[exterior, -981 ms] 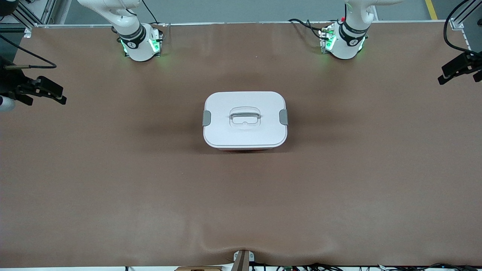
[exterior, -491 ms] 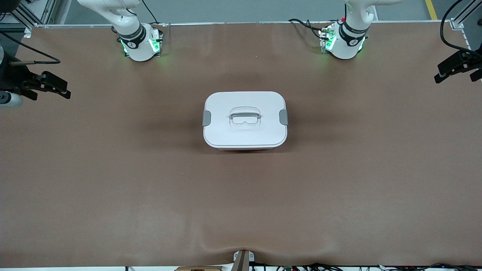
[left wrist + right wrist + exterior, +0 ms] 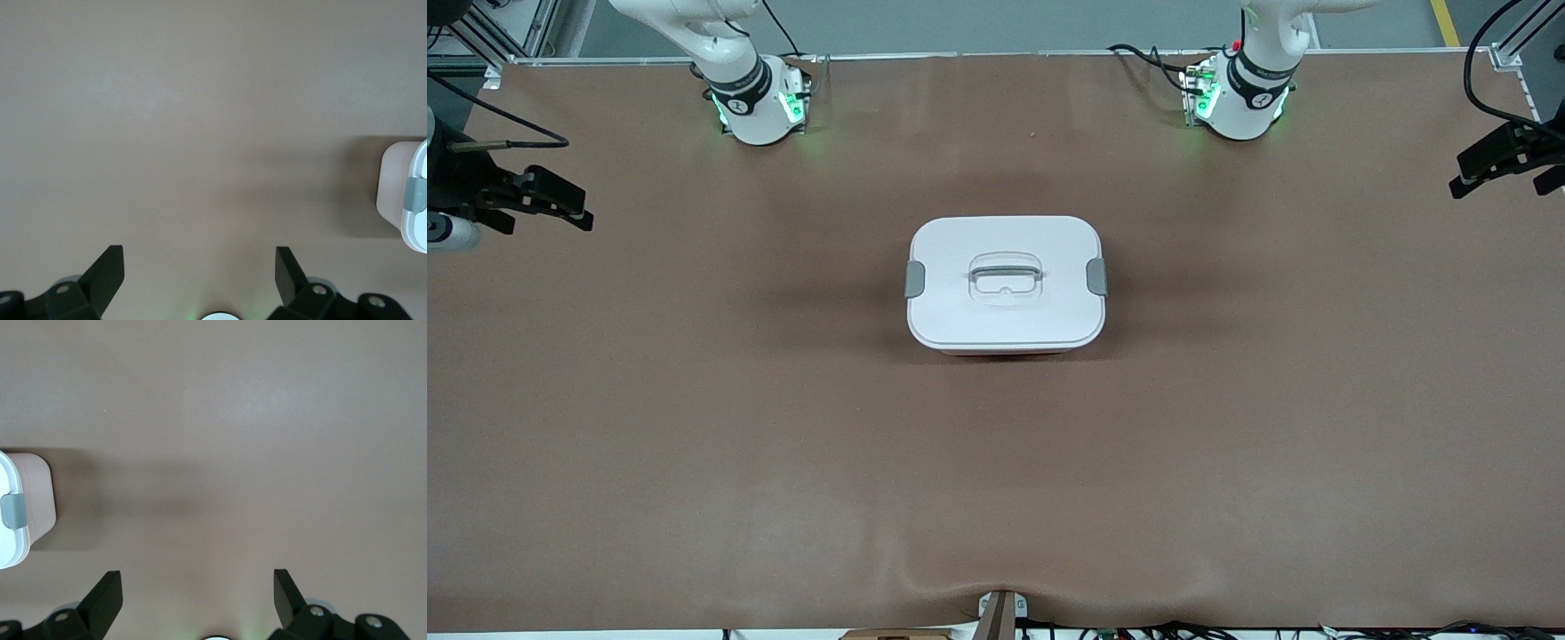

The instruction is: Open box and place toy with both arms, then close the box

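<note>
Front view: the box (image 3: 1006, 284) sits at the centre of the frame on the brown table (image 3: 694, 427), with its white lid (image 3: 1005, 316) on. A grey clip (image 3: 914, 279) shows at one short end of the lid and another clip (image 3: 1097, 276) at the other, and the recessed grey handle (image 3: 1005, 271) lies in the lid's middle. A thin strip of the pink tub shows under the lid's lower edge. The right gripper (image 3: 560, 203) hangs at the frame's left edge, over the right arm's end of the table, well apart from the box. The left gripper (image 3: 1485, 169) hangs at the frame's right edge, over the left arm's end of the table, also well apart from the box. The toy does not show in any view.

Left wrist view: the left gripper (image 3: 199, 267) fills the bottom of the frame, its jaws spread wide with only bare table between them. One end of the box (image 3: 405, 200) with a grey clip shows at the right edge.

Right wrist view: the right gripper (image 3: 197, 590) shows along the bottom, jaws likewise wide apart over bare table. The box's end (image 3: 23, 510) with its clip sits at the left edge.
</note>
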You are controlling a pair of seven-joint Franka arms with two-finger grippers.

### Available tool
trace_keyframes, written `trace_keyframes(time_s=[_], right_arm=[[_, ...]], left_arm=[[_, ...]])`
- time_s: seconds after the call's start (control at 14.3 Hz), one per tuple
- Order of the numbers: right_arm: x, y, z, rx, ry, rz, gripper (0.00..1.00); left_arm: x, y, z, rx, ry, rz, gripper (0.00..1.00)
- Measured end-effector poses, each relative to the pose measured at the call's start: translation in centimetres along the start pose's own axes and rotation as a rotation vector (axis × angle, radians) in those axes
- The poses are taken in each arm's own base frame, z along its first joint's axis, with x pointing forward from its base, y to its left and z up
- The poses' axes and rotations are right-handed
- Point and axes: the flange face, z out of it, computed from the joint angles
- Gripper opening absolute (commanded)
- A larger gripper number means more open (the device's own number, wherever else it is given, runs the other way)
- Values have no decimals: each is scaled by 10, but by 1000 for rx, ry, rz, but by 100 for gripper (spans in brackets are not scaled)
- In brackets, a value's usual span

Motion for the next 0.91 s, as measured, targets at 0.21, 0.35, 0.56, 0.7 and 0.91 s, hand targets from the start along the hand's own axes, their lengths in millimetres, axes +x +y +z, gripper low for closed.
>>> trace_keyframes(time_s=[0.21,0.35,0.56,0.7,0.91], right_arm=[[0,0,0,0,1,0,100],[0,0,0,0,2,0,100],[0,0,0,0,2,1,100],[0,1,0,0,3,2,100],[0,2,0,1,3,3,100]], left_arm=[[2,2,3,0,-5,3,100],[3,2,3,0,-5,4,100],[4,2,2,1,-1,3,100],[10,5,2,2,1,9,100],[18,12,4,3,0,21,100]])
